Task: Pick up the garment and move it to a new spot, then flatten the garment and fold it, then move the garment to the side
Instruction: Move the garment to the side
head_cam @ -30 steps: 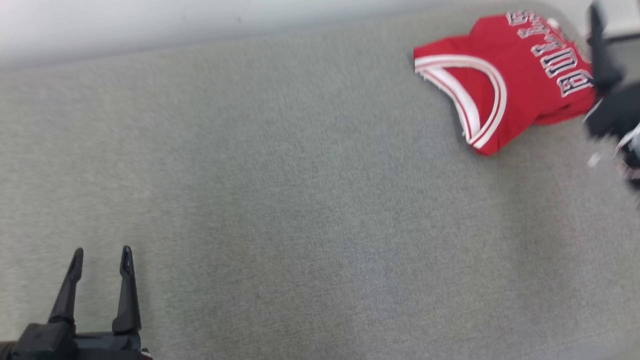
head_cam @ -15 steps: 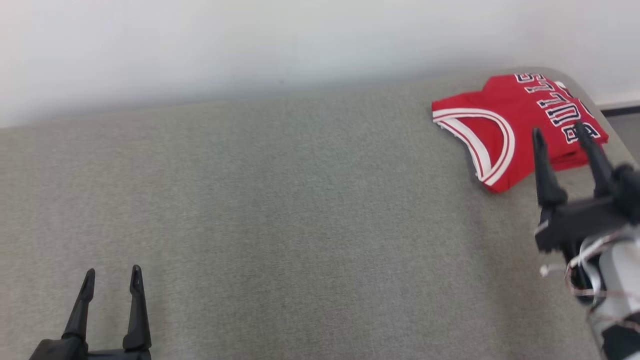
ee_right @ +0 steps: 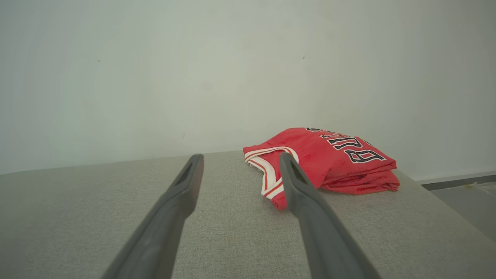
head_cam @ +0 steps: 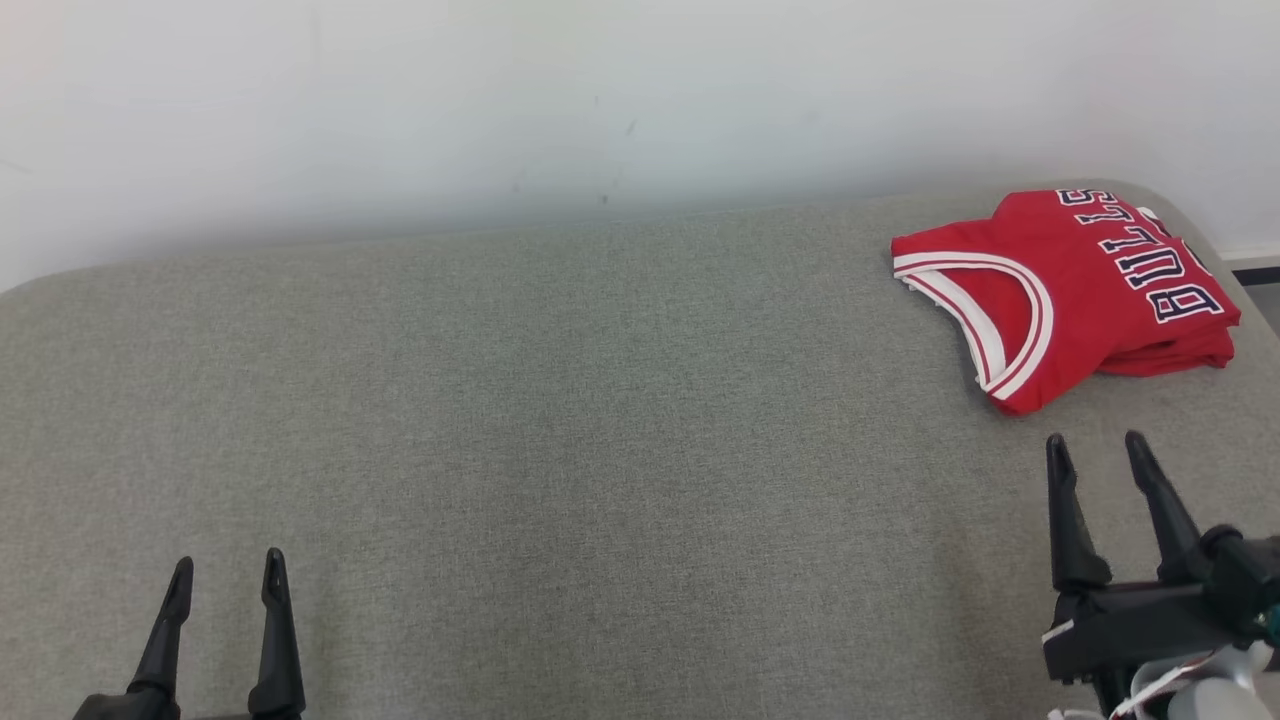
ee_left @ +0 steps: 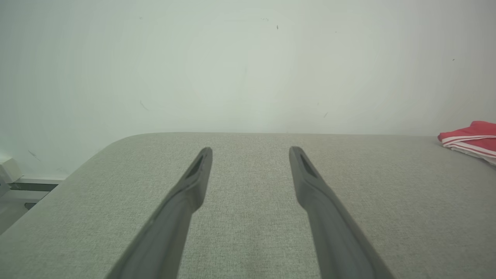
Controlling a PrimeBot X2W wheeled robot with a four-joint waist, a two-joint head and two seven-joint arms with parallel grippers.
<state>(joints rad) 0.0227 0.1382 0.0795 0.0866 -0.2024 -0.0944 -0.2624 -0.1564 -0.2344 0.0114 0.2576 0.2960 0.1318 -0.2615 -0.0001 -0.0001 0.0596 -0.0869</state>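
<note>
1. Back from the red jersey (head_cam: 1080, 290) comes the right gripper (head_cam: 1093, 440); its fingertips now stop short of the near fold, where half a second ago they overlapped the cloth in the head view; the head camera has tilted up too, so more of the pale wall (head_cam: 600, 100) shows.
2. Both pairs of jaws stand spread wide and hold nothing; the left gripper (head_cam: 228, 560) hangs low at the lower left, well apart from the jersey.
3. The jersey lies folded in a compact stack at the far right corner of the grey padded surface (head_cam: 600, 400), near the wall; the striped trim faces left and the lettering lies on top.
4. Folding and the move aside look finished, so the step in hand is most likely the retreat; doing it well means keeping the fingers parted, lifted off the cloth, and drawing straight back, so that neither tip drags the near fold.
5. The stack sits close to the surface's rounded corner; a stray nudge there could open the fold or tip it over the edge.
</note>
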